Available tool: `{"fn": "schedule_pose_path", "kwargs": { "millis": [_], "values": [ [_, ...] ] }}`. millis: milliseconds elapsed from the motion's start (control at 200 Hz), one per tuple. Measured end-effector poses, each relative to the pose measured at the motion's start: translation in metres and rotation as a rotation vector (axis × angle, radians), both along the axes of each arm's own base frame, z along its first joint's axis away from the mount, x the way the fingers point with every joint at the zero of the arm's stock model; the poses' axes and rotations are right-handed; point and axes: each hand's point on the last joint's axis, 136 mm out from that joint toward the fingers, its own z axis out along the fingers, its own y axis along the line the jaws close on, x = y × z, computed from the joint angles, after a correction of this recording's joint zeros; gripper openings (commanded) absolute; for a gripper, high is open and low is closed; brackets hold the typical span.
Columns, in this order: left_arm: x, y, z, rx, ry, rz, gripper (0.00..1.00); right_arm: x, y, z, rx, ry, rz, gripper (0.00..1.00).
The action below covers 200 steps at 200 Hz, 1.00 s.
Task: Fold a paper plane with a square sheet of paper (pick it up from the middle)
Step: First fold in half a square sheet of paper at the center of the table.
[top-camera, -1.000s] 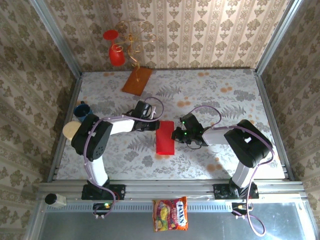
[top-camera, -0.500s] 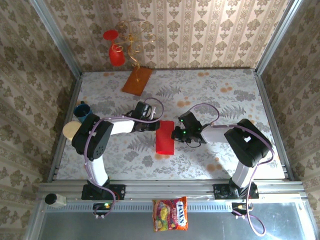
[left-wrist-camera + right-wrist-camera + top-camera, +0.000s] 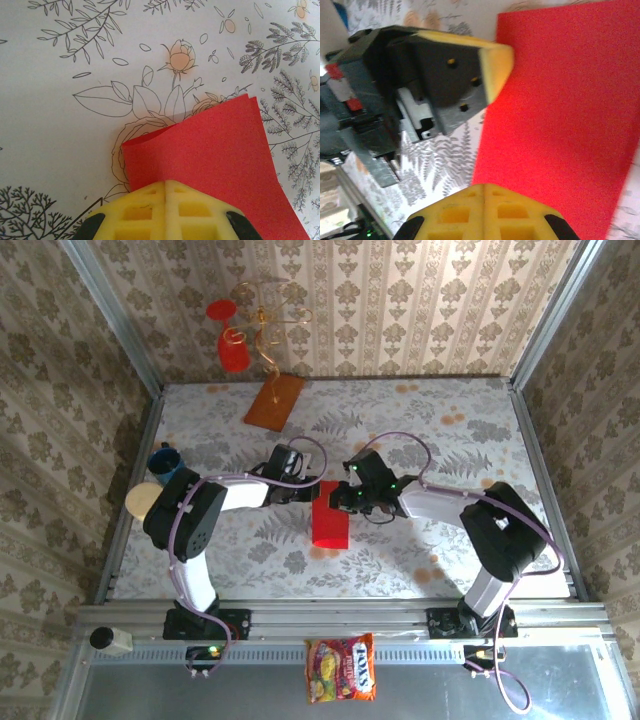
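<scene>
Atop the folded red paper (image 3: 330, 525), your left fingers (image 3: 142, 212) press clenched; dragging may skew the crease

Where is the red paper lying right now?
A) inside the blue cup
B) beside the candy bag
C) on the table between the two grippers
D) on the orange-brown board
C: the red paper lies on the table, with the left gripper at its edge and the right gripper raised above it.

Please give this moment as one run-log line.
red paper: folded, on table | left gripper: shut, at paper's far corner | right gripper: shut, raised above paper
</scene>
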Motion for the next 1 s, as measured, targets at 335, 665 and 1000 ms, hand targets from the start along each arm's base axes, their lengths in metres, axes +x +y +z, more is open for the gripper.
{"fn": "schedule_pose_path", "kwargs": {
  "millis": [335,665,1000],
  "values": [
    [-0.001,0.0,0.0,-0.005,-0.009,0.0,0.0,-0.01,0.033,-0.036,0.039,0.1,0.034,0.0],
    [0.0,0.0,0.0,-0.009,-0.013,0.0,0.0,-0.019,0.041,-0.055,0.03,0.135,0.05,0.0],
    [0.0,0.0,0.0,-0.01,-0.012,0.003,0.0,-0.021,0.043,-0.057,0.032,0.122,0.067,0.0]
  ]
}}
